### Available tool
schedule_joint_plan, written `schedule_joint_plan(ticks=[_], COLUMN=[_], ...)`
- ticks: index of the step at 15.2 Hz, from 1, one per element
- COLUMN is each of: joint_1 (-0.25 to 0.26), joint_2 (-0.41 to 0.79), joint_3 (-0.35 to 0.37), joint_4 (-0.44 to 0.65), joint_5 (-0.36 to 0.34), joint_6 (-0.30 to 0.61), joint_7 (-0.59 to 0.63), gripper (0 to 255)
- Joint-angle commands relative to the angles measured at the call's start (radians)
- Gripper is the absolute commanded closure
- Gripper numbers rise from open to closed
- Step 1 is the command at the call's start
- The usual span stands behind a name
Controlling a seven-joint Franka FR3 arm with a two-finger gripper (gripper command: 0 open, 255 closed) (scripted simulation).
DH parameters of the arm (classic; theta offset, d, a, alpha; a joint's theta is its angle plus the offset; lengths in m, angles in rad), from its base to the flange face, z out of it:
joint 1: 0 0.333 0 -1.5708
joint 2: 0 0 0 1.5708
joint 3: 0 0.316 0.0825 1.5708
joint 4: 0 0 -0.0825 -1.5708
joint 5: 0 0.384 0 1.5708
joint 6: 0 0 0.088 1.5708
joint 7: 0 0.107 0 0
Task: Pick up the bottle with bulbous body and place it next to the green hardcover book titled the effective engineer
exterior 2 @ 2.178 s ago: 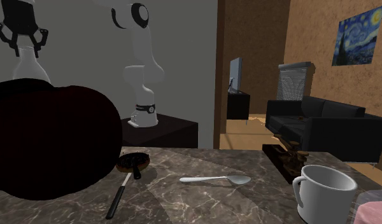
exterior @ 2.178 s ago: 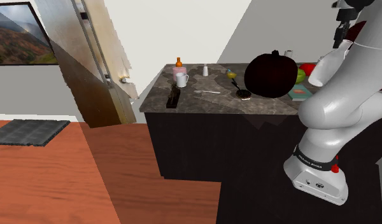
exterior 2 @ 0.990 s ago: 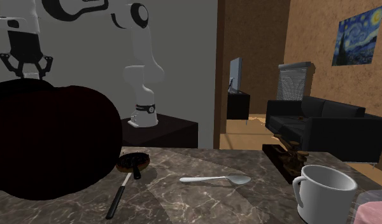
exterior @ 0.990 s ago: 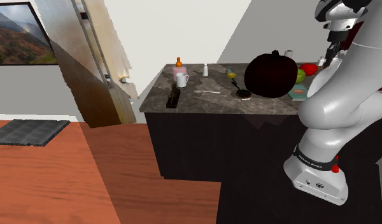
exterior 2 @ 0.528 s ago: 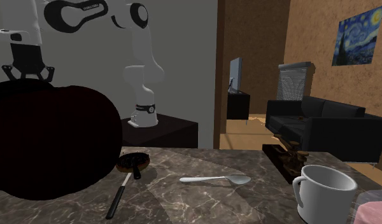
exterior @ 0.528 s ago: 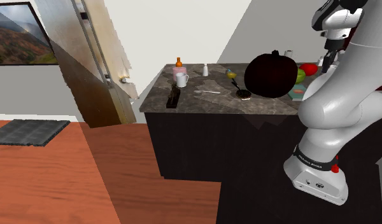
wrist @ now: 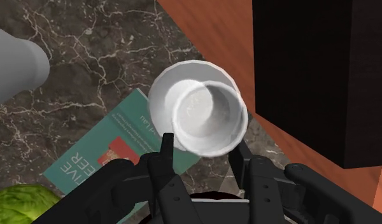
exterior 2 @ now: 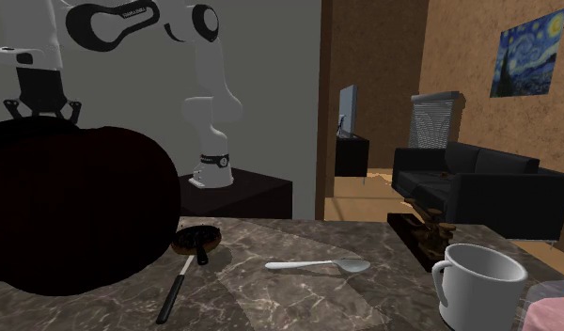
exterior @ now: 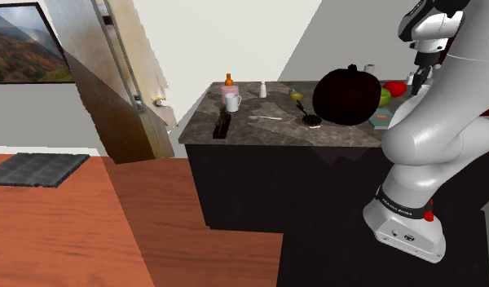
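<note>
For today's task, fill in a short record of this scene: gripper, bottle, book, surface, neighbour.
Gripper: the gripper is shut on the white bottle
Bottle: upright, seen from above
Book: the green book lies flat, its edge hidden behind the bottle
Surface: dark marbled counter
Neighbour: leafy green thing beside the book

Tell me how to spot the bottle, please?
Look at the dark marble counter, at the spot where the teal book lies. The bottle is right by the book's edge, clasped in the black gripper. It is white and round, unlike the flat book and the leafy green ball.
</note>
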Motion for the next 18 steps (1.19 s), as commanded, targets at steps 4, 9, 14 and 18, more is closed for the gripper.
schedule_joint_plan(ticks=[4,9,14,18], joint_1=[0.000,0.010,0.011,0.011], joint_2=[0.000,-0.033,-0.039,-0.039], joint_3=[0.000,0.006,0.008,0.008], joint_4=[0.000,0.072,0.093,0.093], joint_5=[0.000,-0.018,-0.021,-0.021], joint_6=[0.000,-0.099,-0.125,-0.125], joint_7=[0.000,0.014,0.016,0.016], gripper=[0,0,0,0])
